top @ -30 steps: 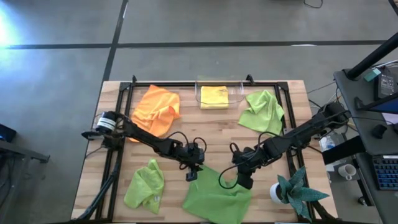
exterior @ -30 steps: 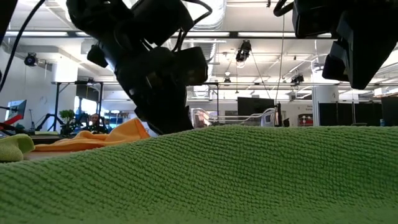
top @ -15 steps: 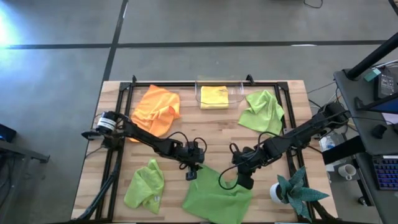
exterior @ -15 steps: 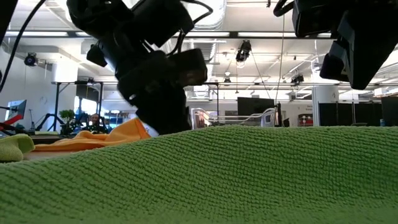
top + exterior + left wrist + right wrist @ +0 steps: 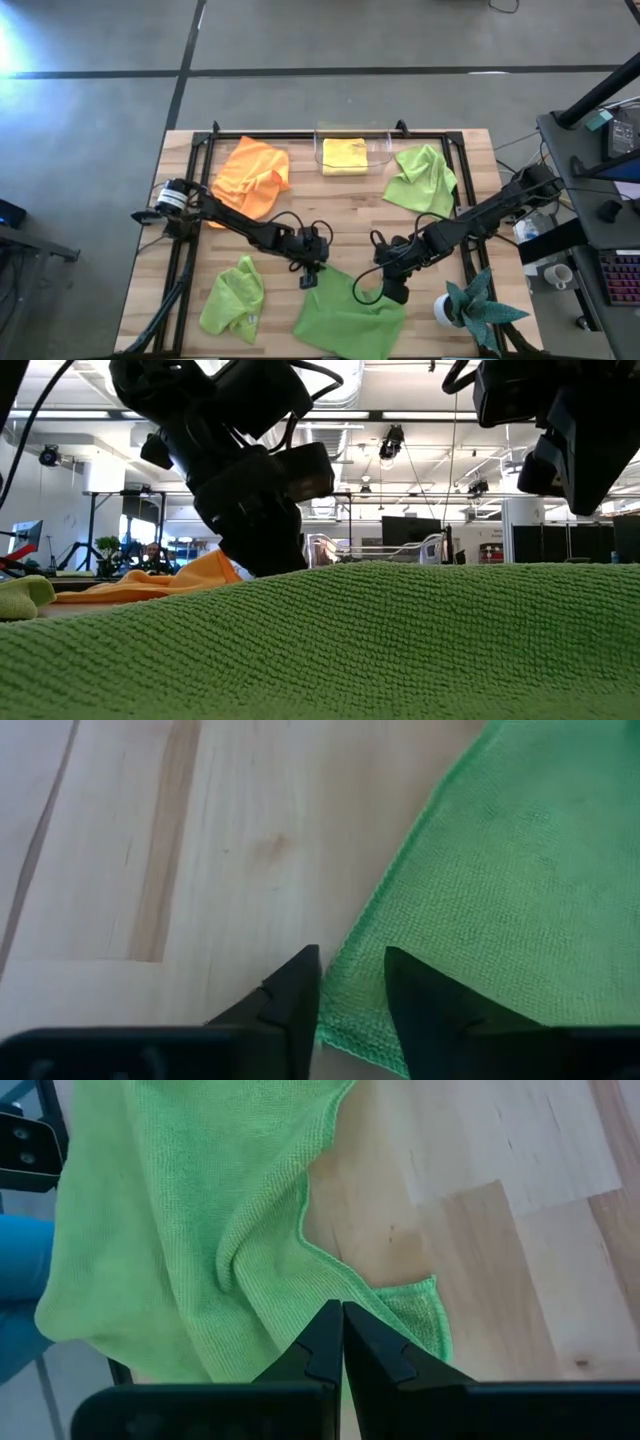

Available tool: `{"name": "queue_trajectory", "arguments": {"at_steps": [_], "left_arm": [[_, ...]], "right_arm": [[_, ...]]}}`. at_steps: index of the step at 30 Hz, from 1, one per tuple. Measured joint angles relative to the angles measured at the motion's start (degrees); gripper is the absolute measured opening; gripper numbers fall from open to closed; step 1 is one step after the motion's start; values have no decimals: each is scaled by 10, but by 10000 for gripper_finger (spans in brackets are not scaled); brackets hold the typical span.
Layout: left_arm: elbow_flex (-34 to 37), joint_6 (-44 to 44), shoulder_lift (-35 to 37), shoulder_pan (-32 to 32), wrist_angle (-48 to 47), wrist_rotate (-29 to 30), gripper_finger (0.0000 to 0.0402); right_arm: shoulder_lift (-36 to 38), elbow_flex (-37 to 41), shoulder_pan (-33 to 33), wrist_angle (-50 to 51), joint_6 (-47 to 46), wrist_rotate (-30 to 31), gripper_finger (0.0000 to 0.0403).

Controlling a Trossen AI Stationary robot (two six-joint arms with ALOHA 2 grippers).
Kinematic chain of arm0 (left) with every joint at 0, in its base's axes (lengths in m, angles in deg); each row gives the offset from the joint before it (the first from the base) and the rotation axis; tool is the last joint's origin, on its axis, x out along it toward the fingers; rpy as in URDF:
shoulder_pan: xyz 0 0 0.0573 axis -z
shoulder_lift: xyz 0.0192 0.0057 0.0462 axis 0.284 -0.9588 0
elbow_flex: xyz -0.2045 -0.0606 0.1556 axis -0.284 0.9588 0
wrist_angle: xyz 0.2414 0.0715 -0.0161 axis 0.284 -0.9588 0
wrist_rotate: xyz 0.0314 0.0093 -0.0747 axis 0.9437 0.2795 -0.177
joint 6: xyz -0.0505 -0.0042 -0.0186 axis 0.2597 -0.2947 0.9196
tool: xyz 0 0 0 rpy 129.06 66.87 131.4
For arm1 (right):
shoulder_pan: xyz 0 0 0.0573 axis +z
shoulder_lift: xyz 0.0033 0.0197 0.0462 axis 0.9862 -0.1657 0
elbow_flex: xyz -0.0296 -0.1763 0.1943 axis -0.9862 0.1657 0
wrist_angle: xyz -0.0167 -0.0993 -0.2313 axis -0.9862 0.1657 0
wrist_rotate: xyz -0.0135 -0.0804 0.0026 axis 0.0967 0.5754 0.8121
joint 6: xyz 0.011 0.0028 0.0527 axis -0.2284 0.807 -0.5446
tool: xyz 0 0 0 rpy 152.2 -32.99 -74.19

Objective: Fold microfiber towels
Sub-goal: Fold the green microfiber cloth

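A lime green towel (image 5: pixel 345 318) lies spread, with some creases, at the table's near middle; it fills the foreground of the low view (image 5: pixel 400 640). My left gripper (image 5: pixel 309 281) is at its far left corner, open by a narrow gap (image 5: pixel 352 960), one finger over the cloth (image 5: pixel 500 870) and one over bare wood. My right gripper (image 5: pixel 393 294) is at the towel's far right corner, shut (image 5: pixel 341 1308) above the cloth (image 5: pixel 180 1210). An orange towel (image 5: pixel 252 175), a second lime towel (image 5: pixel 422 180) and a third lime towel (image 5: pixel 235 298) lie crumpled on the table. A yellow towel (image 5: pixel 345 155) lies in the clear bin. My right gripper hovers over the towel's hemmed edge (image 5: pixel 318 1258) close to its far right corner (image 5: pixel 425 1295) with nothing between its two shut fingers, coming from above. Creases run in the cloth toward the fingertips. The towel lies on the table, slack, with the corner folded beside the fingers.
A clear plastic bin (image 5: pixel 375 145) stands at the far middle edge. A teal spiky plant in a white pot (image 5: pixel 468 305) stands at the near right, close to my right arm. Bare wood lies between the towels in the table's middle (image 5: pixel 340 220).
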Motion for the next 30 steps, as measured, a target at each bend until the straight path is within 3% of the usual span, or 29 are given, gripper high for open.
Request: {"name": "queue_trajectory", "arguments": {"at_steps": [7, 17, 30], "left_arm": [[1, 17, -1, 2, -3, 2, 6], [1, 12, 12, 5, -12, -46, 0], [-2, 7, 65, 1, -66, -35, 0]], "right_arm": [[0, 3, 0, 0, -2, 0, 9], [0, 4, 0, 1, -14, 0, 9], [0, 4, 0, 0, -19, 0, 9]]}}
